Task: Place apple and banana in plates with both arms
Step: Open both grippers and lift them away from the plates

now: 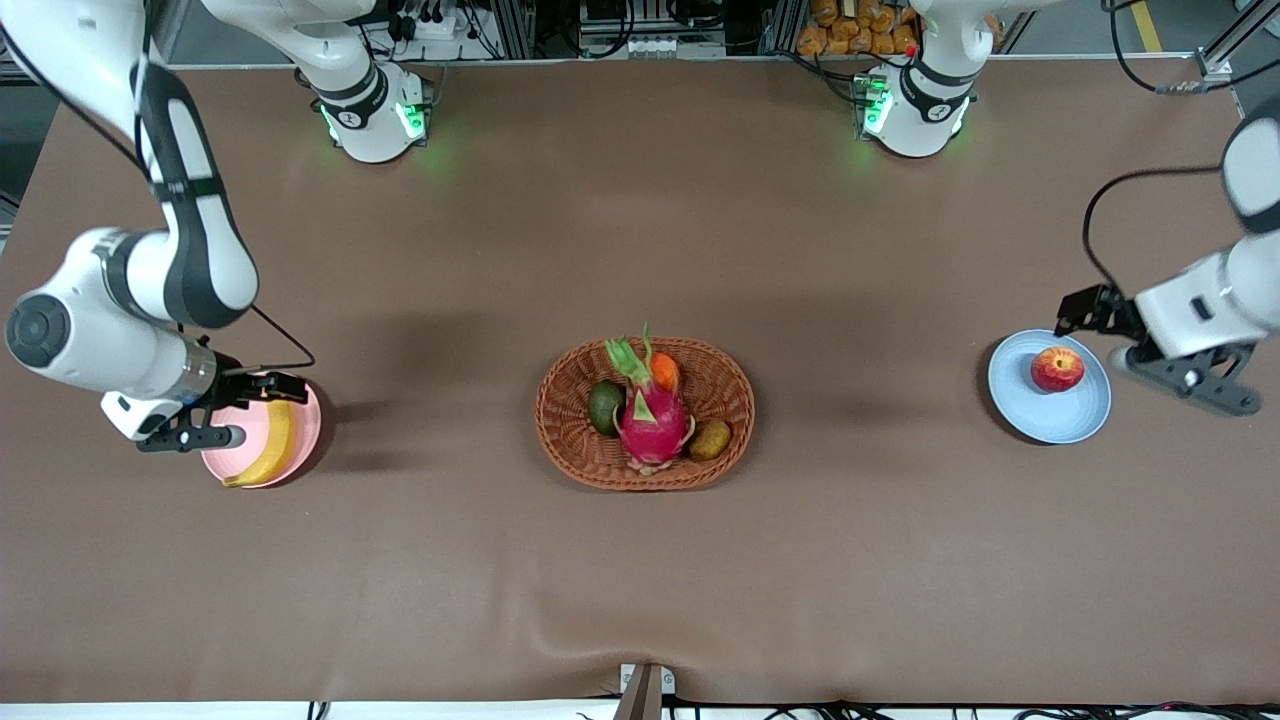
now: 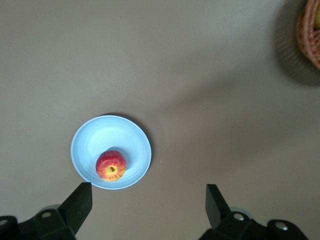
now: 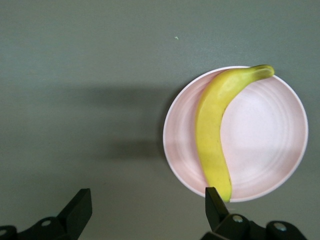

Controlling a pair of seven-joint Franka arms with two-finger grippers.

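Note:
The red apple [image 1: 1057, 369] lies in the light blue plate [image 1: 1040, 420] toward the left arm's end of the table. It also shows in the left wrist view [image 2: 110, 165] on that plate [image 2: 100, 137]. My left gripper [image 1: 1190, 380] [image 2: 147, 205] is open and empty, up over the table just beside the blue plate. The yellow banana [image 1: 268, 450] lies in the pale pink plate [image 1: 305, 430] toward the right arm's end. The right wrist view shows the banana [image 3: 212, 130] across the plate [image 3: 265, 140]. My right gripper [image 1: 225, 420] [image 3: 145, 207] is open and empty, over the pink plate's edge.
An oval brown wicker basket [image 1: 560, 420] stands mid-table between the two plates. It holds a magenta dragon fruit [image 1: 652, 420], a small orange fruit [image 1: 664, 371] and two dark green-brown fruits. Its rim shows in the left wrist view [image 2: 310, 35].

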